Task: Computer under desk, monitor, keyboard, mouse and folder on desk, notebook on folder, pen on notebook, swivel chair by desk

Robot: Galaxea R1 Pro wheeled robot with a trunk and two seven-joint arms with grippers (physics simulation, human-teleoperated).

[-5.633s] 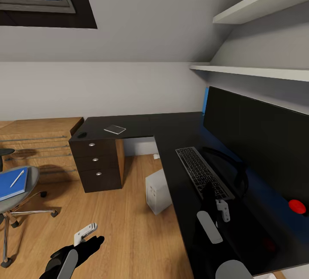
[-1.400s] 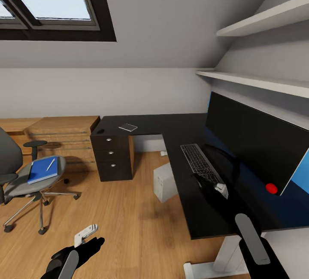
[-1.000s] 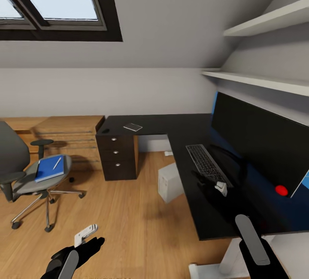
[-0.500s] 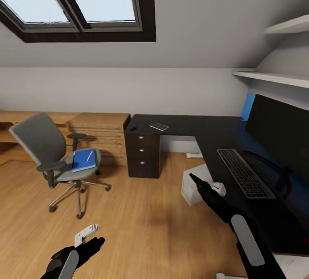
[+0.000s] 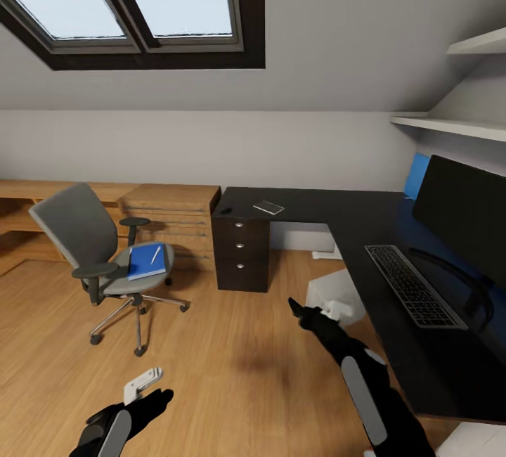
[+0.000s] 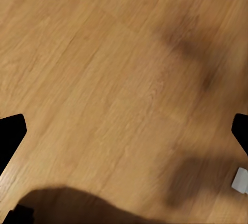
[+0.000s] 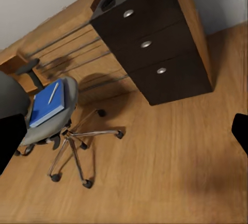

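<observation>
The right gripper (image 5: pixel 307 311), jaws apart and empty, points toward the chair (image 5: pixel 105 260); the folder (image 5: pixel 146 261) lies on its seat, well ahead. It should approach squarely and low.

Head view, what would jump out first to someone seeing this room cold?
Probably the bright blue folder lying on the grey swivel chair out on the wood floor, with the pen on top of it. Next, the long glossy black desk at the right, with the keyboard in front of the big monitor.

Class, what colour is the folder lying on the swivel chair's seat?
Bright blue; the folder shows best in the right wrist view.
</observation>
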